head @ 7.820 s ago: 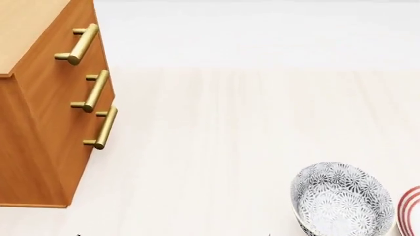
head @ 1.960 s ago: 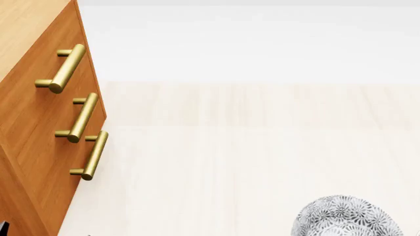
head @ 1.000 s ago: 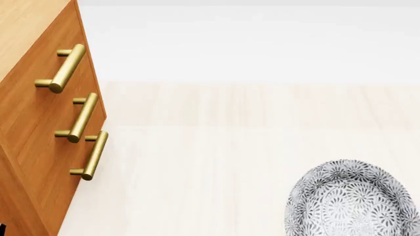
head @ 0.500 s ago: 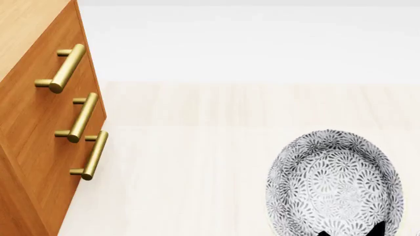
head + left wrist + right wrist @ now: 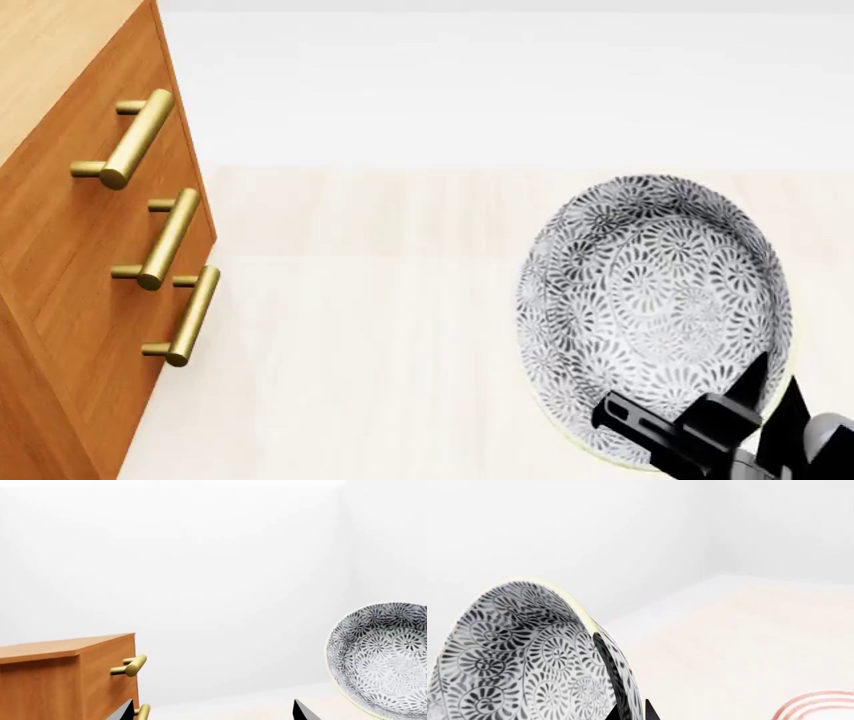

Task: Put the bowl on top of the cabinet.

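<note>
Bowl (image 5: 654, 310): up in the air, tipped, right claw (image 5: 694, 420) pinching its rim
Cabinet (image 5: 80, 250): top bare
Left: carry bowl over, set it on top
Left claw (image 5: 210, 712): spread wide, holds nothing

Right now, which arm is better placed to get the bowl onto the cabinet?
Right. Its pincer already grips the bowl by the rim, lifted. The left pincer is open and empty, though nearer the cabinet.

head: high, looking down at cabinet (image 5: 80, 250) and bowl (image 5: 654, 310)
left wrist: low, level, shares both
right wrist: very close against the bowl's side
</note>
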### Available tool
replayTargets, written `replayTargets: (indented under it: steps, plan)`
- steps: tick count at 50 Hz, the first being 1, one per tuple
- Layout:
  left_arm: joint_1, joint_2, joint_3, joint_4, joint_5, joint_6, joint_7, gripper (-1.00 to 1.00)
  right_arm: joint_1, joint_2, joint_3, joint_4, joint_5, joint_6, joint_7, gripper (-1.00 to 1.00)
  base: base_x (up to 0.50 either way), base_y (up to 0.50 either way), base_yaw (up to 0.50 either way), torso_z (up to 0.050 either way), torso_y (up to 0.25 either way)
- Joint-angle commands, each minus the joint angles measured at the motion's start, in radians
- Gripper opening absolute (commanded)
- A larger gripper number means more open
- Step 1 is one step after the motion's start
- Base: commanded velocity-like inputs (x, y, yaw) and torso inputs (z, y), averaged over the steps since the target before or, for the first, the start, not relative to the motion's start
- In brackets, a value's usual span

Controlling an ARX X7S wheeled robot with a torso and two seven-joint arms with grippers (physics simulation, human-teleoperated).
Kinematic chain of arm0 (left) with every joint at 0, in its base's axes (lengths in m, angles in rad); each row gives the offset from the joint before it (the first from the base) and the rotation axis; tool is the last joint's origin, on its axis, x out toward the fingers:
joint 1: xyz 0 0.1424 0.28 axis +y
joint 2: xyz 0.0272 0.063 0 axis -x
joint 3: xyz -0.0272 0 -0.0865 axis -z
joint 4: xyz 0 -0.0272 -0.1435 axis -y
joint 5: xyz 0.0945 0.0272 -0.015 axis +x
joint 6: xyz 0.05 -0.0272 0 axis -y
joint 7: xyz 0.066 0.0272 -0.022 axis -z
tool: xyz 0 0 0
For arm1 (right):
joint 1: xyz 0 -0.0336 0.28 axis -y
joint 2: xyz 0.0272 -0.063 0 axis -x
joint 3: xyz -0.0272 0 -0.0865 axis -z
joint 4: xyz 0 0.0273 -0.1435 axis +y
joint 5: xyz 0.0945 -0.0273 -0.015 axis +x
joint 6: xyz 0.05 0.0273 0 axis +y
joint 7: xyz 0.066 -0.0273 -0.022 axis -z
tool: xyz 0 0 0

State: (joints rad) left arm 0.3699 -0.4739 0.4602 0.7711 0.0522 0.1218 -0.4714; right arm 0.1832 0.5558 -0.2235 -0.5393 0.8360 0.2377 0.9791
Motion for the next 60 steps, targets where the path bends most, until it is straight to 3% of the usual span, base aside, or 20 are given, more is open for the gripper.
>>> replayTargets:
  steps: [1, 17, 42, 47, 60]
  plan:
    - [0.017, -0.013, 0.011, 0.021, 0.008, 0.008, 0.002, 1.00, 0.140, 0.016, -0.039, -0.013, -0.028, 0.126, 0.059, -1.00, 0.00, 0.00, 0.00, 0.000, 0.000]
    - [0.035, -0.028, 0.009, 0.035, 0.014, 0.031, -0.008, 1.00, 0.377, 0.012, -0.152, 0.081, -0.127, 0.341, 0.152, -1.00, 0.00, 0.00, 0.00, 0.000, 0.001]
    - [0.050, -0.042, 0.009, 0.051, 0.021, 0.048, -0.021, 1.00, 0.712, 0.032, -0.457, 0.148, -0.306, 0.661, 0.087, -1.00, 0.00, 0.00, 0.00, 0.000, 0.000]
    - [0.045, -0.039, 0.016, 0.048, 0.027, 0.043, -0.020, 1.00, 0.737, 0.028, -0.501, 0.190, -0.333, 0.618, 0.030, -1.00, 0.00, 0.00, 0.00, 0.000, 0.000]
    - [0.016, -0.025, 0.018, 0.043, 0.013, 0.003, -0.018, 1.00, 0.731, 0.040, -0.463, 0.340, -0.276, 0.418, -0.180, -1.00, 0.00, 0.00, 0.00, 0.000, 0.001]
